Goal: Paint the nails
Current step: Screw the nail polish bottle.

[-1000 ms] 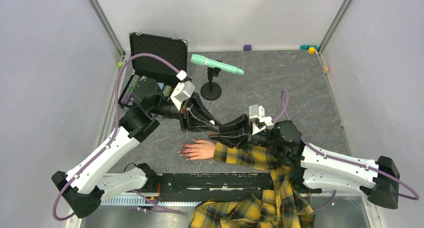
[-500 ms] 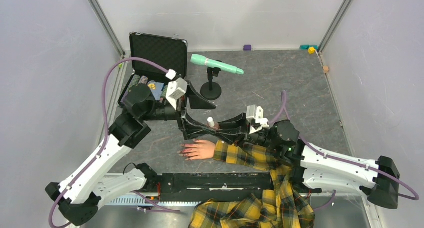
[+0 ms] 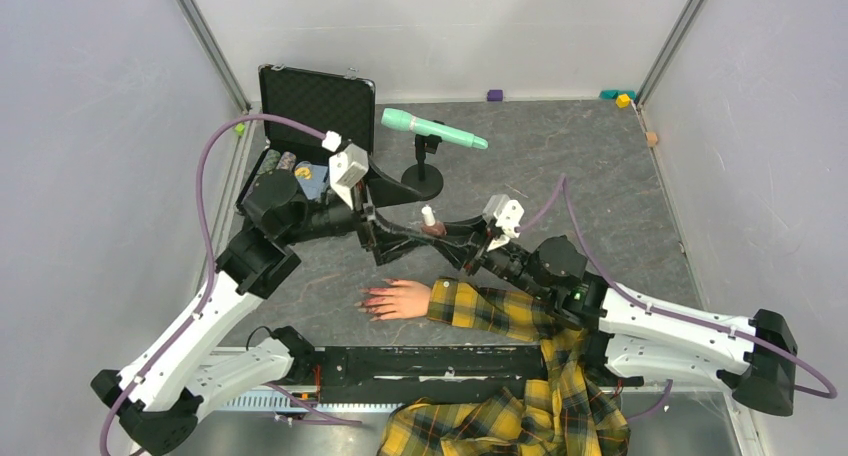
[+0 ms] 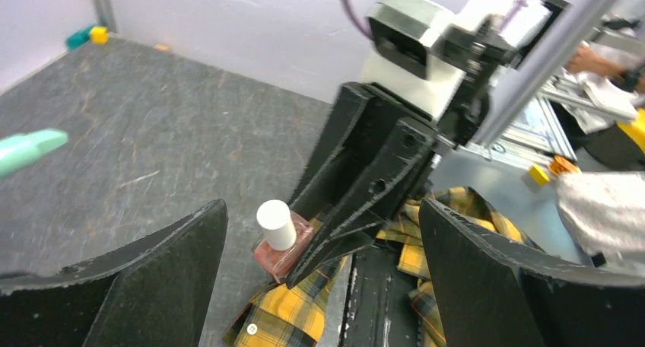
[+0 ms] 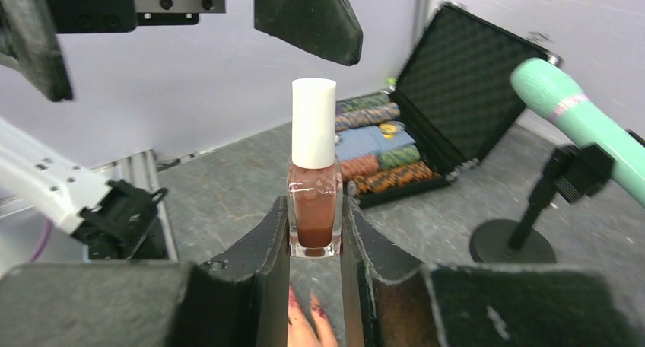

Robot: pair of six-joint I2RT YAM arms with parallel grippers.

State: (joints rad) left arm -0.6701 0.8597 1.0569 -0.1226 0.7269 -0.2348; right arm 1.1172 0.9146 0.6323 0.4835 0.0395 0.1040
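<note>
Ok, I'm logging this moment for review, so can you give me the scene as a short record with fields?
right gripper: shut on the polish bottle, holding it upright
bottle cap: white, not yet off
left gripper: open wide, empty, facing the bottle, not touching it
nails: glossy red-pink, on the mannequin hand lying on the table
behind: open black case, mint microphone on a stand

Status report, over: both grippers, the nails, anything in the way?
Left gripper open, facing the polish bottle. Right gripper shut on it, white cap on. Nails uncovered, untouched. Nothing in the way.
</note>
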